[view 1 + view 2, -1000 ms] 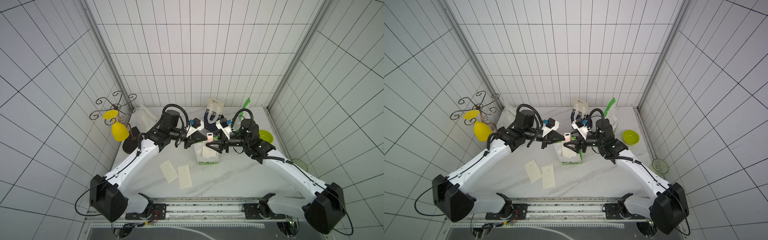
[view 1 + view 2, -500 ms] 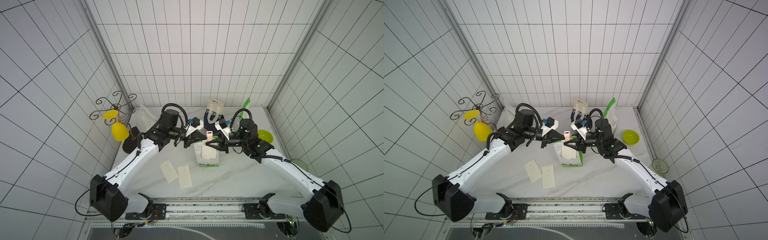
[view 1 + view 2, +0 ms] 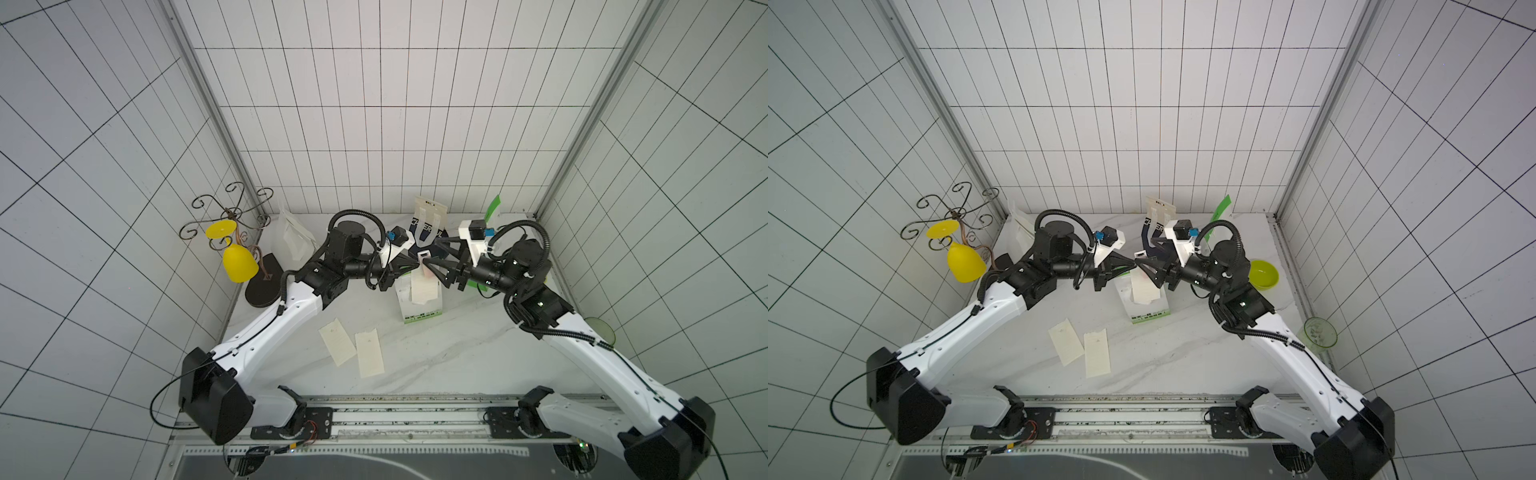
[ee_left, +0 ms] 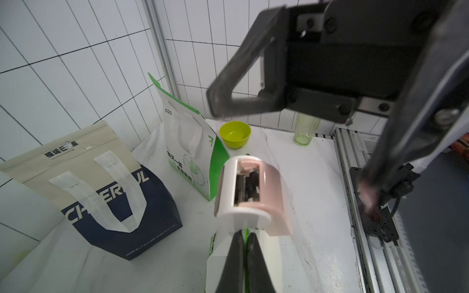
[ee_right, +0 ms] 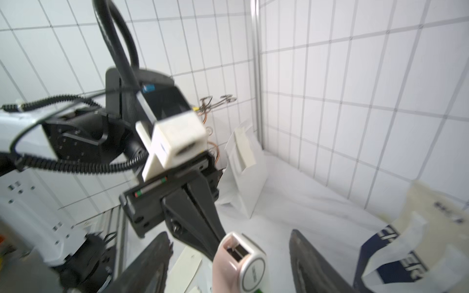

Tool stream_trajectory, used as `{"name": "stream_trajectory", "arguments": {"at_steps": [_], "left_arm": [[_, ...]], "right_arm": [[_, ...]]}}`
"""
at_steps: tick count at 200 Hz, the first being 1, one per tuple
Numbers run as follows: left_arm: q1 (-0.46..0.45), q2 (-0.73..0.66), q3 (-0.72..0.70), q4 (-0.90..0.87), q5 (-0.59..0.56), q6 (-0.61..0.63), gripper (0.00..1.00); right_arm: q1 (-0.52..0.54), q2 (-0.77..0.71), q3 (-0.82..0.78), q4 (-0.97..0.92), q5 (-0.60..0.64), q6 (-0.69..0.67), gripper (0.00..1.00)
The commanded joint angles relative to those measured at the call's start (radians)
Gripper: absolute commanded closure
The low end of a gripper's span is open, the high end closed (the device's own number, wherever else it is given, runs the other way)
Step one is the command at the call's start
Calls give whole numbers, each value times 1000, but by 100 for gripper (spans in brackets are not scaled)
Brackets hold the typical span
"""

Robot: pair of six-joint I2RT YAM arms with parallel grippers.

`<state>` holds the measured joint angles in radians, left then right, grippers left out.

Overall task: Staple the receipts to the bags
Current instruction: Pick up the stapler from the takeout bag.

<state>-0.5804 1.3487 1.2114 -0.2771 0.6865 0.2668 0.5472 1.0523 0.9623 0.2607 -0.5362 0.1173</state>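
Your left gripper (image 4: 245, 237) pinches shut on the white-and-green bag (image 3: 422, 311) just in front of the navy bag (image 4: 121, 210). Your right gripper (image 5: 228, 234) gapes around the pink stapler (image 5: 238, 261), touching neither side (the top end of the receipt (image 3: 424, 289) hides behind both grippers).

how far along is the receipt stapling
Done: nothing for sure; a cream strip on the white bag may be a fixed receipt. In hand: the left gripper, jaws shut, seems to pinch the top of the middle green bag with a receipt hanging on it; the right gripper stands open round the pink stapler. Left: two loose receipts on the table; the navy bag and rear green bag show none.
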Motion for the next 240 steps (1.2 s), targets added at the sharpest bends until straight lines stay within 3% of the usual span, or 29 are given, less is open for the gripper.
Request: {"name": "stream_trajectory", "arguments": {"at_steps": [1,31,86,114,130,145,173,214,240], "left_arm": [[-25,-25,14,69,-168,-86,100],[-31,-36,23,53,-223,-107,100],[-41,-63,14,50,-222,-102,100],[-41,-55,24,37,-210,-101,100],[-41,-52,30,24,-214,-102,100],[-42,-51,36,15,-227,-112,100],[-41,-28,65,-32,-242,-123,100],[-34,-14,42,-38,-301,-147,100],[17,-7,30,-19,-320,-199,100]], "right_arm": [[74,-4,-8,42,270,-22,30],[164,41,8,36,473,-62,34],[211,117,31,16,545,-91,39],[224,138,23,36,550,-102,53],[238,149,31,43,573,-124,67],[256,164,41,55,613,-152,79],[274,181,34,187,745,-152,89],[267,250,159,197,994,-121,93],[233,235,171,166,1013,-85,93]]}}
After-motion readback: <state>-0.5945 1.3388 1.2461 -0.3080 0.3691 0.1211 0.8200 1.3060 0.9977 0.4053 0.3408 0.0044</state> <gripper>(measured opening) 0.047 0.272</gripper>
